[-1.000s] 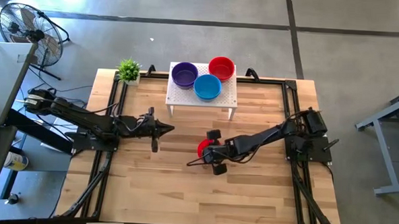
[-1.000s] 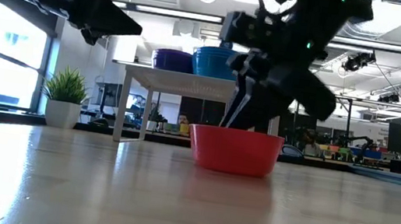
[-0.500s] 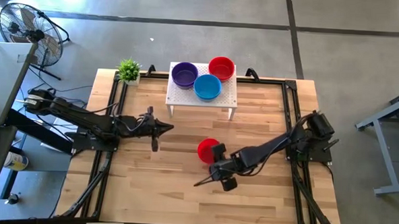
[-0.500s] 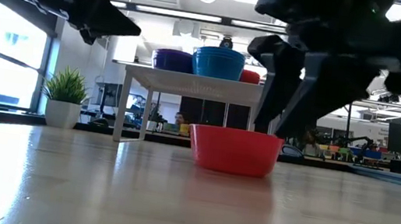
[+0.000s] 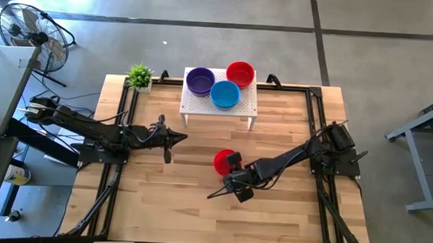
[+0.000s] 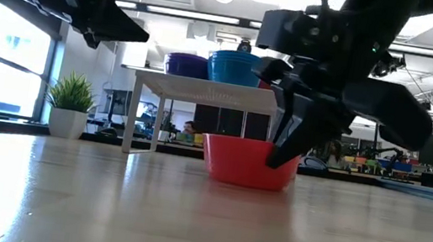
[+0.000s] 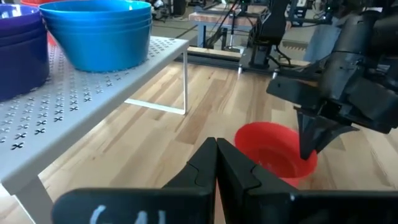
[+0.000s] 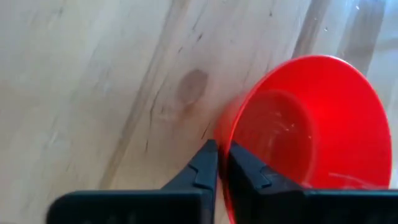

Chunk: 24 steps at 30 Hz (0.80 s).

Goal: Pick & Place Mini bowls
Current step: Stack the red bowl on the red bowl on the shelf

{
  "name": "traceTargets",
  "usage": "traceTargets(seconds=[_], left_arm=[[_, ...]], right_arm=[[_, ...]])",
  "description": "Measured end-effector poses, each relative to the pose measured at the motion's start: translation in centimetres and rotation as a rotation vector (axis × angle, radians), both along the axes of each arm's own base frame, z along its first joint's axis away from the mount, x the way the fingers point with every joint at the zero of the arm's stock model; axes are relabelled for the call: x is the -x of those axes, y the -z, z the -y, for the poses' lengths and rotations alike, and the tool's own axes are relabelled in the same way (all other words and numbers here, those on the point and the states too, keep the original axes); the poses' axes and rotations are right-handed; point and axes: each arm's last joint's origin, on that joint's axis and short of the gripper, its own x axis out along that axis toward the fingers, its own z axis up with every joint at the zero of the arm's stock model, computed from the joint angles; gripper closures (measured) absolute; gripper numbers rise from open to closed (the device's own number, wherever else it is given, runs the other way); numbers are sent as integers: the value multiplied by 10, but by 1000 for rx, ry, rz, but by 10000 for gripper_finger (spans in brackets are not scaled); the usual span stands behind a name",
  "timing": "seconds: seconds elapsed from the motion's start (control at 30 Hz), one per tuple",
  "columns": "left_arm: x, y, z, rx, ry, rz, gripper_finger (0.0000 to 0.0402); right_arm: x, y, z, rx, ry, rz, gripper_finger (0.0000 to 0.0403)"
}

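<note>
One red mini bowl (image 5: 221,160) sits upright on its base at the middle of the table, also seen in the low view (image 6: 240,163). My right gripper (image 8: 222,165) is shut on its rim, at the bowl's near-right side (image 5: 233,175). On the white perforated stand (image 5: 218,107) at the far side rest purple (image 5: 200,80), blue (image 5: 225,94) and red (image 5: 240,73) mini bowls, stacked. My left gripper (image 5: 180,140) hovers shut and empty over the left half of the table, left of the stand's near edge. My right gripper pinches the red bowl's wall at the rim (image 8: 219,134). One finger (image 8: 205,165) is outside the bowl and the other inside. The fingers slant down from the table's near-right side. The bowl stays upright with its base on the table (image 6: 246,181).
A small green potted plant (image 5: 139,76) stands at the far left corner. Black rails (image 5: 313,118) run along the table's left, right and far sides. Bare wood (image 5: 191,208) lies between the red bowl and the near edge.
My right gripper drew back from the red bowl toward the near-right and opened. It then came back to the bowl and shut on its rim. The bowl has stayed on the table in about the same place.
</note>
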Motion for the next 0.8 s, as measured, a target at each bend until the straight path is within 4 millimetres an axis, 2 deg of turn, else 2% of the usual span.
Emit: traceTargets(seconds=[0.27, 0.4, 0.6, 0.8], left_arm=[[2, -1, 0, 2, 0, 2, 401], [8, -5, -1, -3, 1, 1, 401], [14, -9, -1, -27, 38, 4, 401], [13, -10, -1, -64, 113, 8, 401]], right_arm=[[4, -4, -3, 5, -54, -16, 399], [11, -28, -3, -13, -58, 23, 400], [38, -96, 12, -89, 29, 173, 401], [64, -190, 51, -66, 223, 358, 402]])
